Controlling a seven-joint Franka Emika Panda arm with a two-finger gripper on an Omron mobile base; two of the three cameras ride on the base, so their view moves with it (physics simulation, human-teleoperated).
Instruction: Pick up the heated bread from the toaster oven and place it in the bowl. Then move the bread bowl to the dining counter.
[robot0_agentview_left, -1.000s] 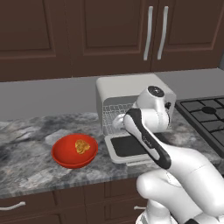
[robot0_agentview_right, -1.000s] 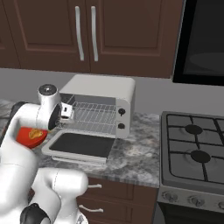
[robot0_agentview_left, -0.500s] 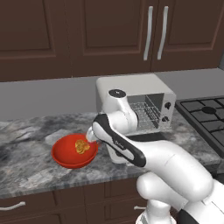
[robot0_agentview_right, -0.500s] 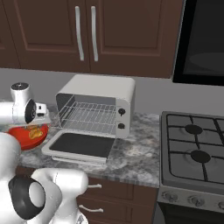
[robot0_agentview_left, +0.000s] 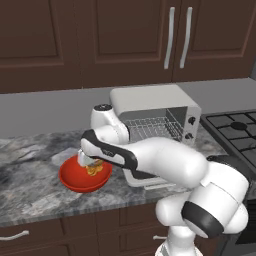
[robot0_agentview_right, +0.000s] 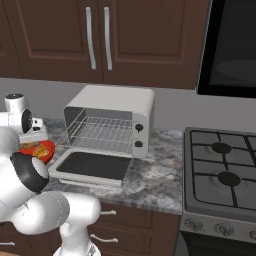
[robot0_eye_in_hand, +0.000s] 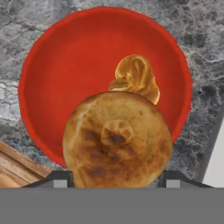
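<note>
Hand view looks straight down into the red bowl (robot0_eye_in_hand: 52, 83), and right in front of the lens sits the heated bread (robot0_eye_in_hand: 117, 139), a round, toasted golden-brown piece. It fills the space between the two dark tips of the claw (robot0_eye_in_hand: 114, 178), which is closed on the bread, holding it above the bowl. Beyond it, a lumpy yellowish pastry (robot0_eye_in_hand: 135, 79) lies in the bowl toward its far rim.

Left base view has the claw (robot0_agentview_left: 90, 163) hanging over the bowl (robot0_agentview_left: 70, 181) on the grey marbled worktop (robot0_agentview_left: 30, 195), just left of the toaster oven (robot0_agentview_left: 150, 102). Right base view shows the toaster oven (robot0_agentview_right: 127, 102) with its dark-glass door (robot0_agentview_right: 92, 166) dropped flat and the wire rack (robot0_agentview_right: 100, 134) bare; the bowl (robot0_agentview_right: 44, 150) peeks out at the oven's left, partly behind the arm. A gas hob (robot0_agentview_right: 222, 172) sits to the right.
</note>
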